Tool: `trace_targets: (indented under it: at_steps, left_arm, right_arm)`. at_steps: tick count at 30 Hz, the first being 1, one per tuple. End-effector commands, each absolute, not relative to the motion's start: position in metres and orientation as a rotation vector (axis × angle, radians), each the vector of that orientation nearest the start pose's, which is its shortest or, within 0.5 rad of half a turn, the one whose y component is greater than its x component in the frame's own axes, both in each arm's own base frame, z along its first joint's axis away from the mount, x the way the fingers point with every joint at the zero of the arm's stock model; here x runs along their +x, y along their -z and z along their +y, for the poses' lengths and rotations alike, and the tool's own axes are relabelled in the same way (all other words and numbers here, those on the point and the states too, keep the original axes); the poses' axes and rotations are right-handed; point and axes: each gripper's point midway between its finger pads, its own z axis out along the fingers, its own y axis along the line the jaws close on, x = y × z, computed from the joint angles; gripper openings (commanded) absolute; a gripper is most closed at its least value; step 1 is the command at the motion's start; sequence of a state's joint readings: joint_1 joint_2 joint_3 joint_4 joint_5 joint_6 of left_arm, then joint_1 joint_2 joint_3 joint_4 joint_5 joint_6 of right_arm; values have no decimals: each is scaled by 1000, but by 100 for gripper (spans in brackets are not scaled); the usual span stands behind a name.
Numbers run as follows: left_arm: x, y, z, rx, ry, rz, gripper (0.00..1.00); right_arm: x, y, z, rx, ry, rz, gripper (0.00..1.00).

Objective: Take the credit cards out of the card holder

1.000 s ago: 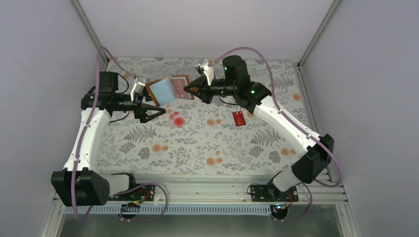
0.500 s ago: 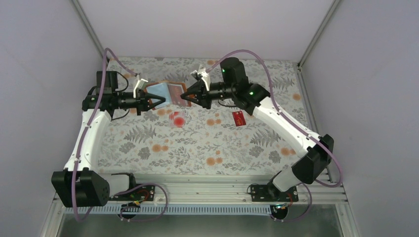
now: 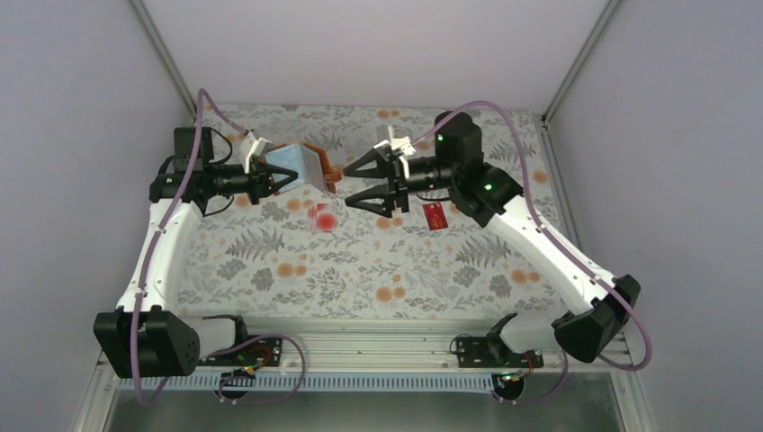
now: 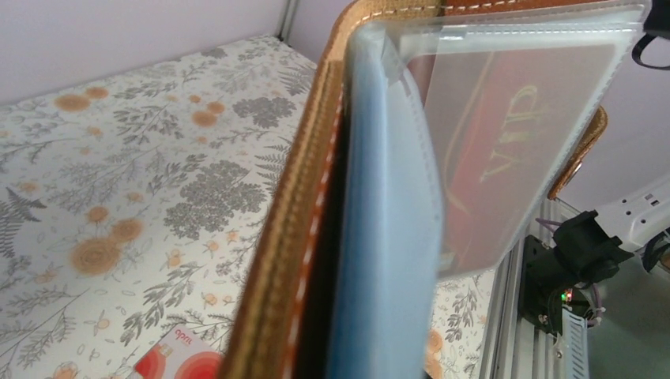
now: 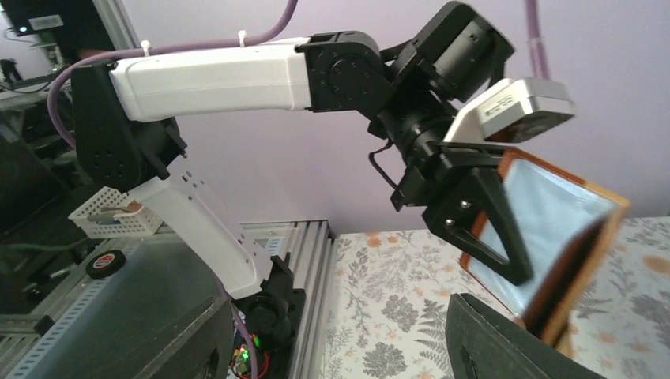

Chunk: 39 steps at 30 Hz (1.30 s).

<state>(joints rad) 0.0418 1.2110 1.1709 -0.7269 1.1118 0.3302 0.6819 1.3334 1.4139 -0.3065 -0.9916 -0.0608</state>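
— Where is the card holder (image 3: 306, 165)?
— Up off the table, in the upper middle of the top view, a little left of centre. The left gripper (image 3: 284, 177) is clenched on its left end and holds it in the air.
— Which way does it run?
— Its long axis goes left to right across the frame. It is tilted, with the blue sleeves (image 4: 387, 237) turned up toward the camera. The brown leather edge and the little tab point right, at the right gripper (image 3: 347, 187).
— And that gripper?
— Released, jaws spread wide, tips just beside the holder's right edge. Whether the upper tip touches the leather I cannot tell.
— What is inside the holder?
— In the left wrist view the leather spine (image 4: 288, 237) climbs steeply up the frame with the blue sleeves packed against it. A clear sleeve (image 4: 513, 158) fans out to the right. Something red with pale lettering shows through it; card or lining, I cannot tell.
— And the cards?
— Two lie flat on the floral tablecloth (image 3: 378, 270). The pale card with red blotches (image 3: 322, 217) is just below the holder, near the centre of the frame. The red card (image 3: 435, 216) lies well apart to the right, under the right arm's wrist, with its long axis near upright in the frame.
— The right wrist view?
— The holder stands on edge at the right side, with its blue face turned left and a left-gripper finger laid across it.
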Motion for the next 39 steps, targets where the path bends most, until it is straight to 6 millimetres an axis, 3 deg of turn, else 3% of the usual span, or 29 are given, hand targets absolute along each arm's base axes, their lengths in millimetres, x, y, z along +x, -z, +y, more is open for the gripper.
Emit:
trace_targets:
  at_steps: [1, 4, 8, 18, 25, 31, 39]
  left_arm:
    - [292, -308, -140, 781, 1005, 1870, 2]
    - [291, -310, -140, 786, 1006, 1864, 2]
    - [291, -309, -140, 784, 1010, 1866, 2]
    - [288, -311, -143, 797, 1037, 1850, 2]
    - [286, -311, -144, 804, 1055, 1841, 2]
    - [284, -312, -144, 810, 1056, 1837, 2]
    - [281, -314, -145, 821, 1063, 1826, 2]
  right_arm:
    - [188, -396, 366, -1336, -1412, 1362, 68]
    - [202, -393, 382, -1261, -1360, 1425, 68]
    - [227, -379, 387, -1169, -1260, 1522, 69]
    - [248, -354, 402, -1133, -1242, 1631, 67]
    - [231, -355, 411, -1229, -1322, 1550, 67]
    - [245, -355, 394, -1143, -1194, 1581, 73]
    - [257, -351, 381, -1092, -1148, 1623, 76]
